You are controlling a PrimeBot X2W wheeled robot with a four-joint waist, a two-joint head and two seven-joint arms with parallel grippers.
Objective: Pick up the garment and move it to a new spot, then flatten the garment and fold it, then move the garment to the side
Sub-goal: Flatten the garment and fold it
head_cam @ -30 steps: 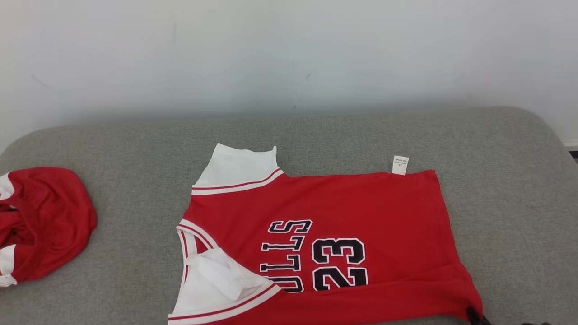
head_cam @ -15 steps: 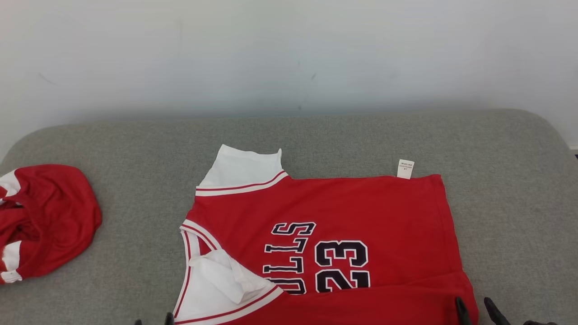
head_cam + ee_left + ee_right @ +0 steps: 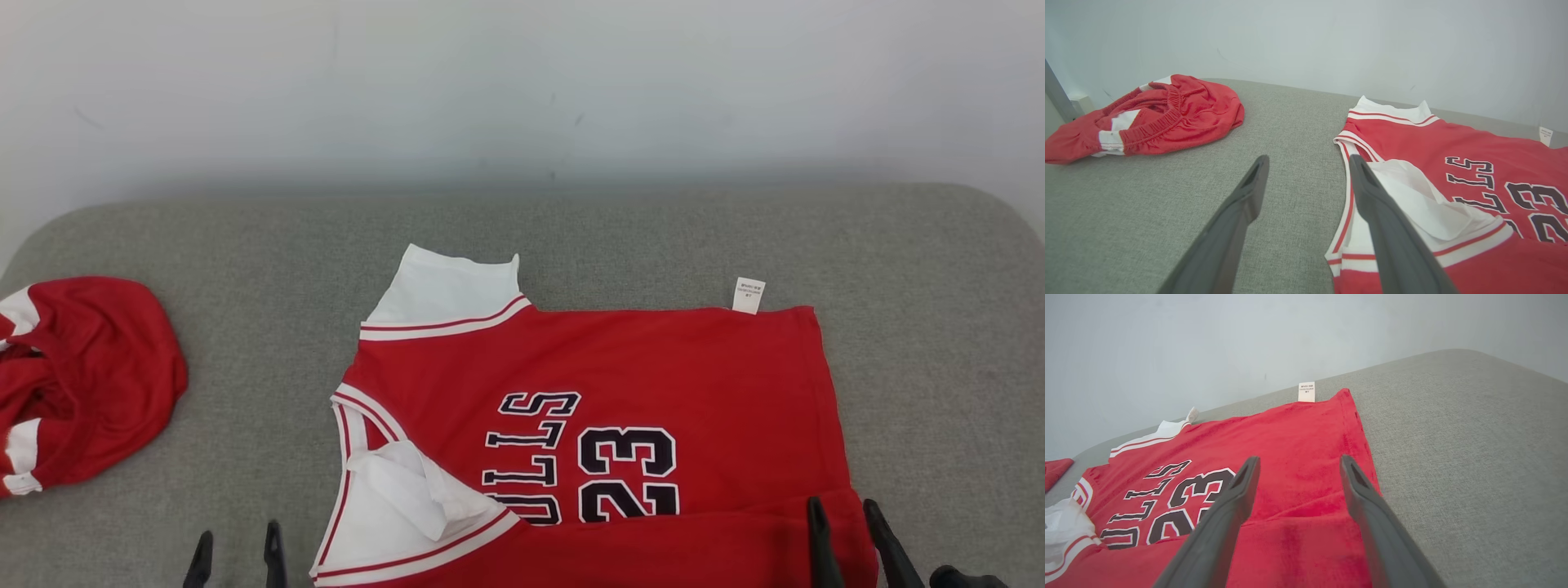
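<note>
Jersey's [image 3: 653,359] sleeve edge flanks left hand [image 3: 237,532], hem corner underlies right hand [image 3: 842,503], both spread empty.

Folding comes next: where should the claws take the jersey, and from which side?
On the jersey, probably the far corners, from the far side: left claw at the striped armhole edge, right claw at the hem. It lies flat, collar leftward.

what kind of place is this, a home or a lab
Probably a plain indoor room set up for folding clothes, home or lab unclear: a grey upholstered cushion against a bare white wall, with a red jersey and red shorts lying on it.
</note>
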